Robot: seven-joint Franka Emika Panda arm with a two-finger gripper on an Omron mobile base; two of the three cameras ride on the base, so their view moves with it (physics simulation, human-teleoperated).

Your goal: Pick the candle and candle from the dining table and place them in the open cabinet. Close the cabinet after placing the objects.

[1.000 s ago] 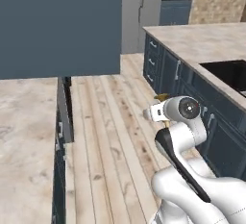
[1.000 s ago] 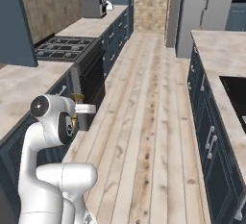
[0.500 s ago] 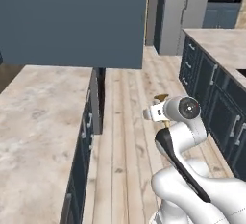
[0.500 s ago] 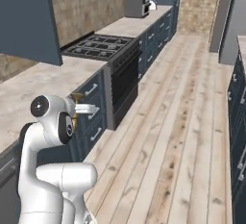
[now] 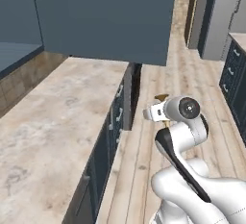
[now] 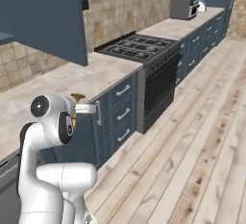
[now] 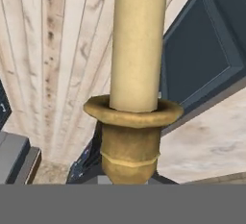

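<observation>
My gripper [image 7: 129,176] is shut on the slim brass candlestick [image 7: 129,141], and its thin cream candle [image 7: 138,40] rises close in front of the hand camera. The hand [image 5: 154,113] is held close to the arm's shoulder over the wooden floor, with the brass piece [image 5: 161,96] poking out beside it. The right base view has the same hand [image 6: 86,108] and brass bit [image 6: 77,97] beside the counter edge. A dark blue-grey wall cabinet [image 5: 103,18] hangs over the counter; its face [image 6: 43,14] fills the upper left. The ribbed yellow-gold candle and the dining table are out of view.
A beige stone counter [image 5: 48,127] with blue-grey drawer fronts [image 6: 122,115] runs along the wall. Further on stand a gas hob [image 6: 137,47] over a dark oven [image 6: 161,86], and a toaster [image 6: 182,7]. Wooden floor [image 6: 202,141] lies open to the right. Tall units [image 5: 216,16] stand far off.
The whole picture has shifted: the base has moved, so the counter and wall cabinet now stand further right in view. The arm keeps the same pose, still holding the candlestick.
</observation>
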